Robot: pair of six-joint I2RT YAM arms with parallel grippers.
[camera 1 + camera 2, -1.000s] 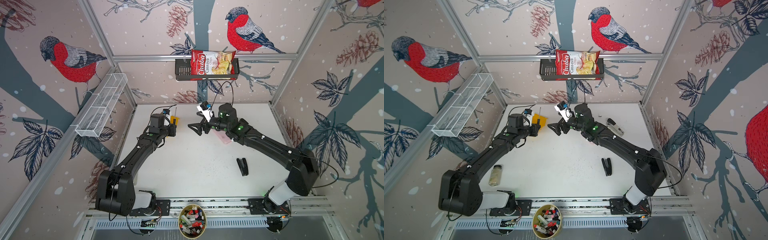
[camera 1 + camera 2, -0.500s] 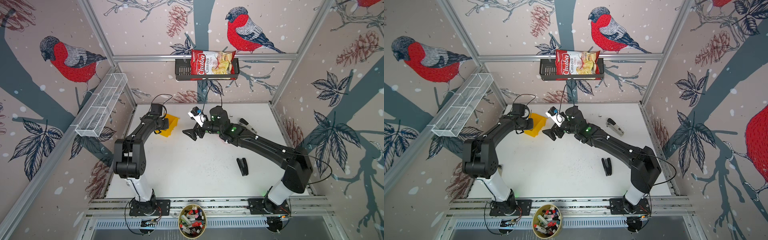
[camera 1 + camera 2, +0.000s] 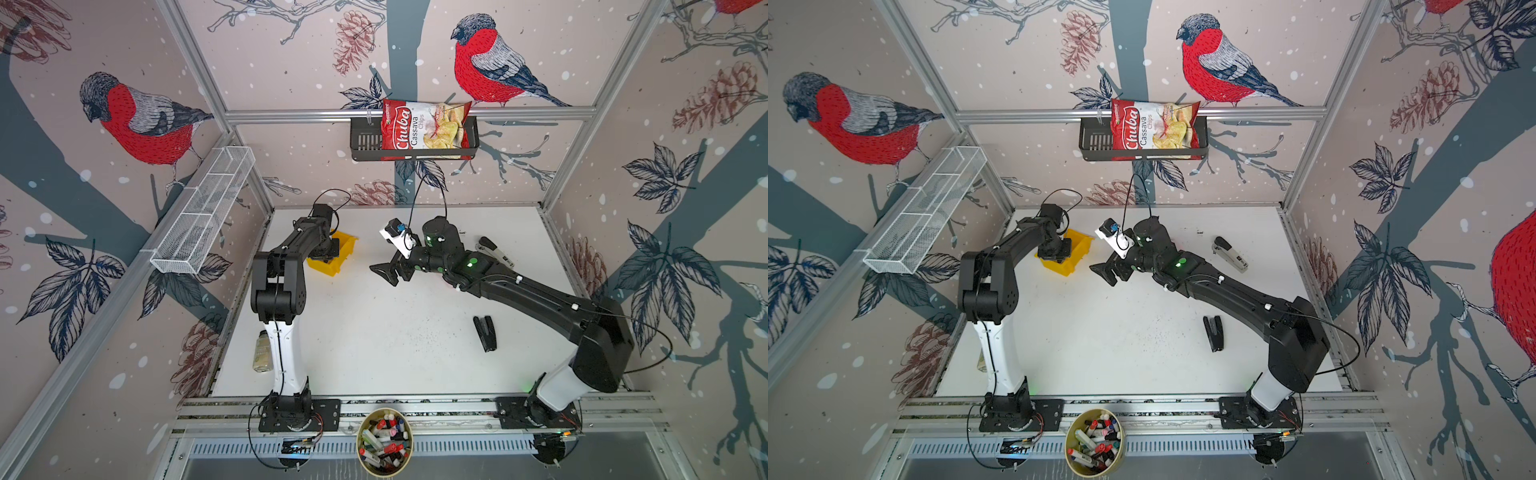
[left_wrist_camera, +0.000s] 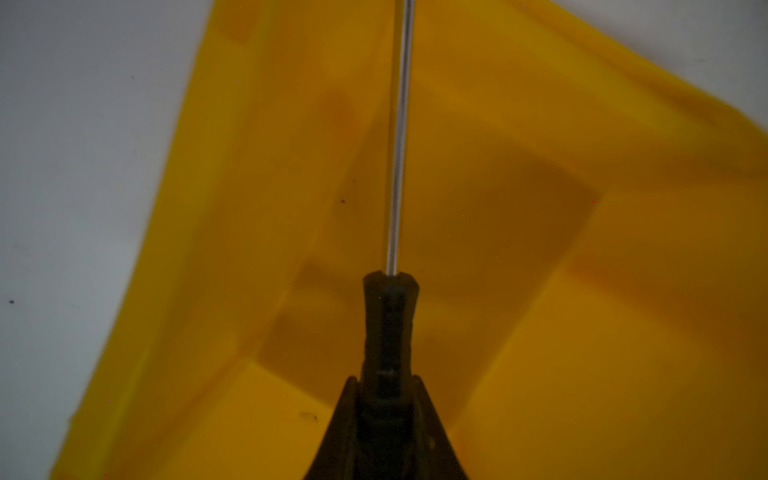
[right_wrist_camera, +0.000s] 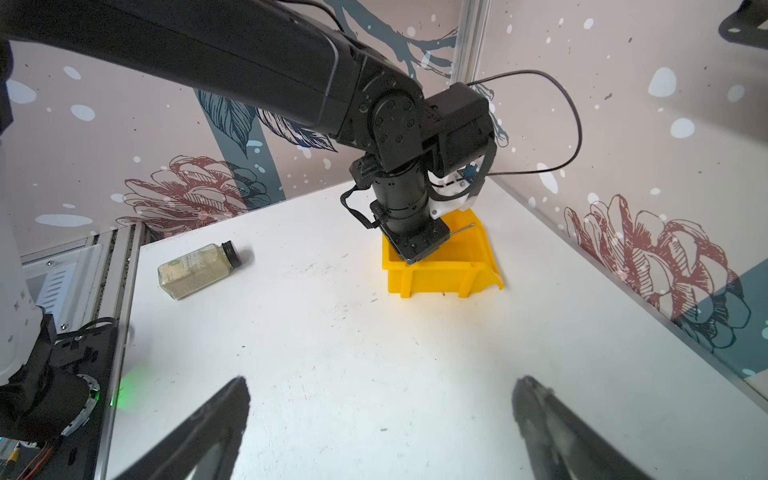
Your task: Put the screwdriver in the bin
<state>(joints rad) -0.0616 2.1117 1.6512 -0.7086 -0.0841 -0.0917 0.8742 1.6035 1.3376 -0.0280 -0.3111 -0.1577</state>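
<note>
White table [image 3: 374,332] under everything, most of it spread to the right and near side of the bin [image 3: 347,245]. Right arm [image 3: 532,291] stretched in from the bin's right, stopping short of it. Left arm [image 3: 291,253] folded high on the bin's near side, wrist bent down over it. Bin yellow, upright, open on top.

Right end effector [image 5: 380,386] spread wide and empty, near the bin's right side but clearly apart. Left end effector [image 4: 386,390] directly above the bin's cavity, closed tight on the screwdriver [image 4: 392,291], gripping the rear of the black handle [image 4: 388,332]. Thin shaft [image 4: 399,145] projecting sideways out of the grip: long axis roughly crosswise to the end effector's own reach. From the right wrist view, shaft close to level, crossing above the bin's opening toward one wall; tip at or just past that rim, hard to tell which.

Screwdriver thus not in the bin yet, only held over it. Probable step in hand: last lowering, then release. Left arm plainly the nearer, already carrying the tool; no call for the right. Decisive relation: long axis against the bin's inside length. Best let go with the shaft tipped down into the cavity or drawn back a little, to avoid a tip caught on the rim and a tool left bridging the wall rather than lying on the bin's floor
</note>
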